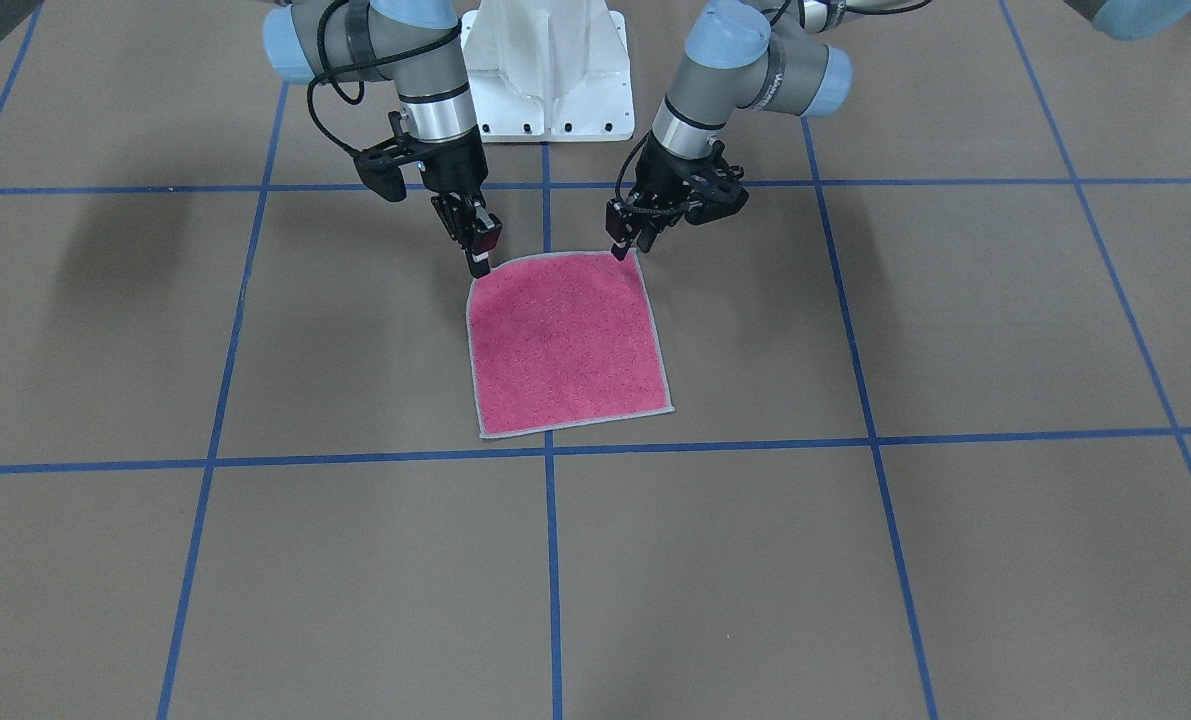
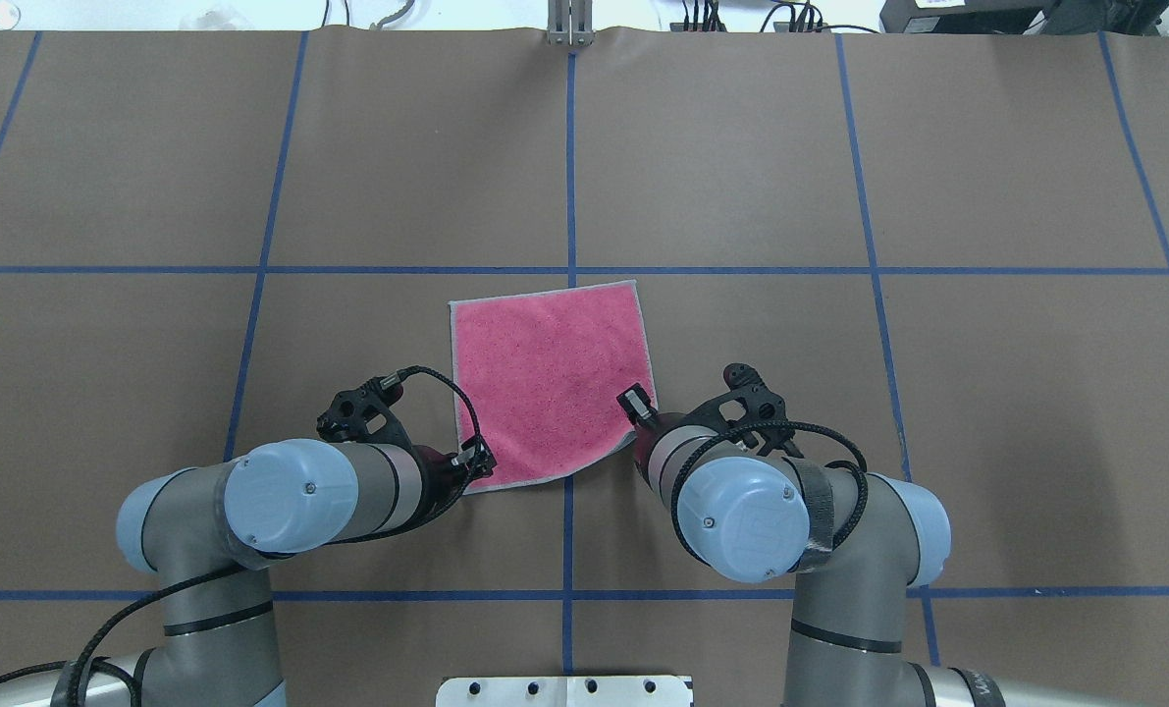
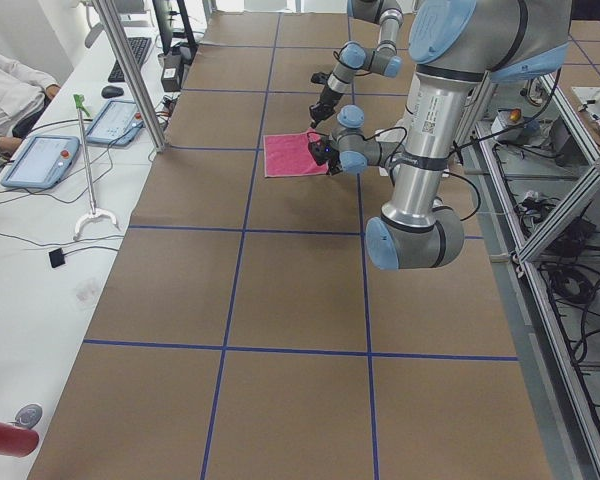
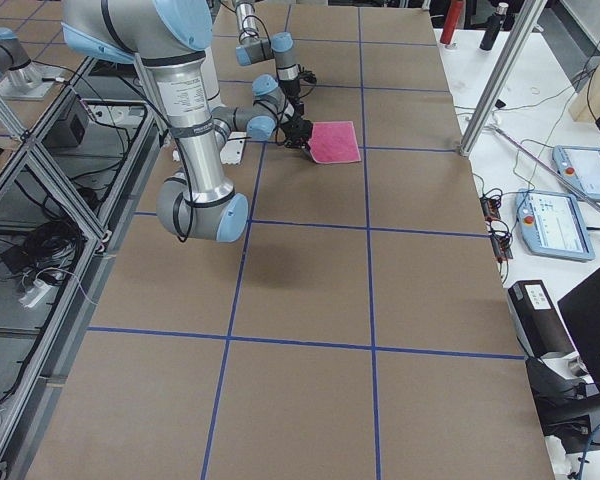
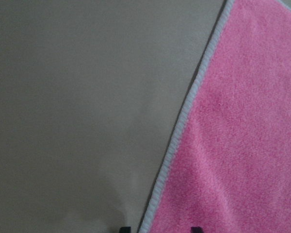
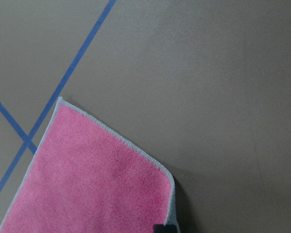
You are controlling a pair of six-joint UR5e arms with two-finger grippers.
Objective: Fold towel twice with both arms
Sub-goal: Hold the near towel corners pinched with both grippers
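Note:
The towel lies pink face up on the brown table, and also shows in the overhead view. My right gripper is at its robot-side corner, shut on that corner and holding it a little above the table. The right wrist view shows the raised corner with a shadow under it and one fingertip. My left gripper is low at the other robot-side corner. In the left wrist view, the towel's grey edge runs between its two spread fingertips. The towel's grey face is hidden.
The white pedestal stands just behind both grippers. Blue tape lines cross the brown table cover. An operator desk with tablets runs along the far side, with a metal post at its edge.

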